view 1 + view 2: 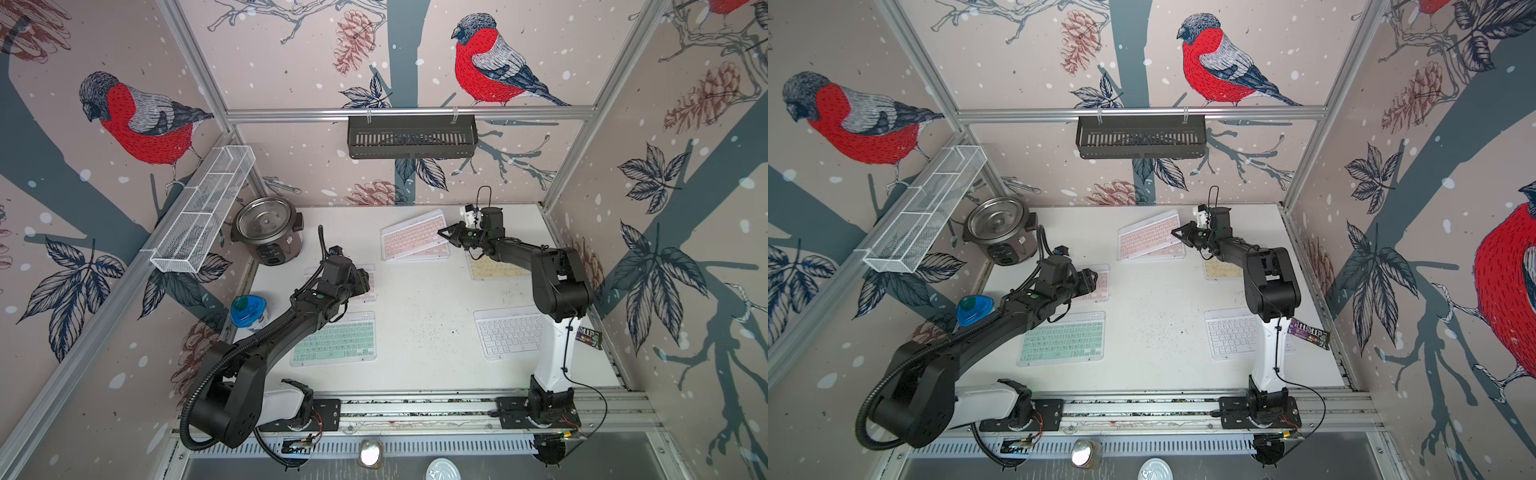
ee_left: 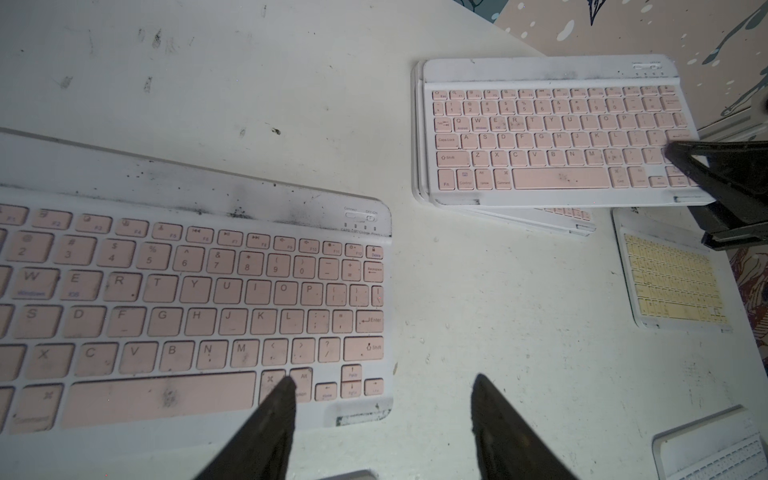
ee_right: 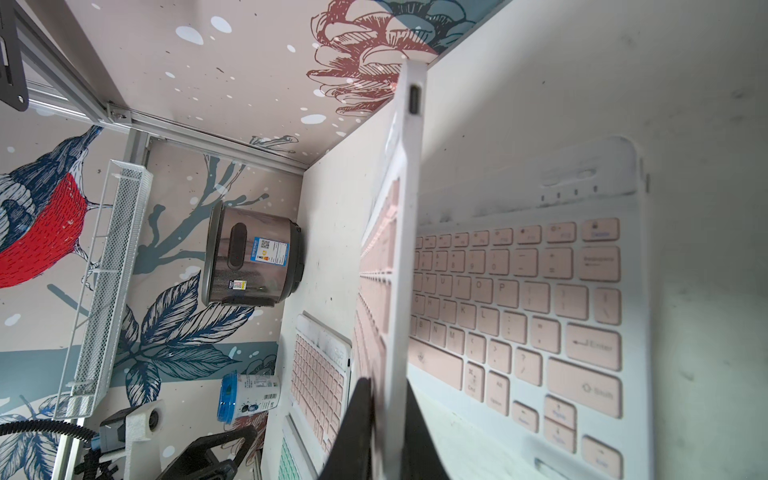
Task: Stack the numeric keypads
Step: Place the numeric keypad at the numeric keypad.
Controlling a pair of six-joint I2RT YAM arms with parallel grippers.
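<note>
Currently the right claw point(image 3: 386, 382) is clenched on the top pink keypad point(image 3: 405, 216), with one dark finger point(image 3: 357, 419) on each face of its 3 o'clock short edge. That end is lifted, so the keypad sits tilted and skewed over the pink keypads point(image 2: 540, 218) beneath it. The wrist view shows the next one's keys bare beside the raised edge. In both top views this pile lies at 12 o'clock on the table point(image 1: 419, 307), toward the far wall. At least two edges show under the top one; the exact count I cannot tell.

The left claw point(image 2: 382, 386) is released and holds nothing. Its jaws stand apart, one finger point(image 2: 270, 424) over the corner keys of the lone pink keypad point(image 2: 187, 299), the other over bare table past that keypad's short edge. Whether the finger touches the keys I cannot tell. This keypad lies flat at 10 o'clock, largely hidden by the arm in the top views.

Farther out, the yellow keypad point(image 1: 494, 272) lies flat at 2 o'clock, just beside the pile and partly under the right arm. The white keypad point(image 1: 507, 332) lies at 4 o'clock and the mint green keypad point(image 1: 334, 338) at 8 o'clock, well apart. An open-topped rice cooker point(image 1: 266, 232) stands in the far 10 o'clock corner, a blue-lidded cup point(image 1: 248, 311) at the 9 o'clock edge, and a candy packet point(image 1: 1308, 332) at the 4 o'clock edge.
</note>
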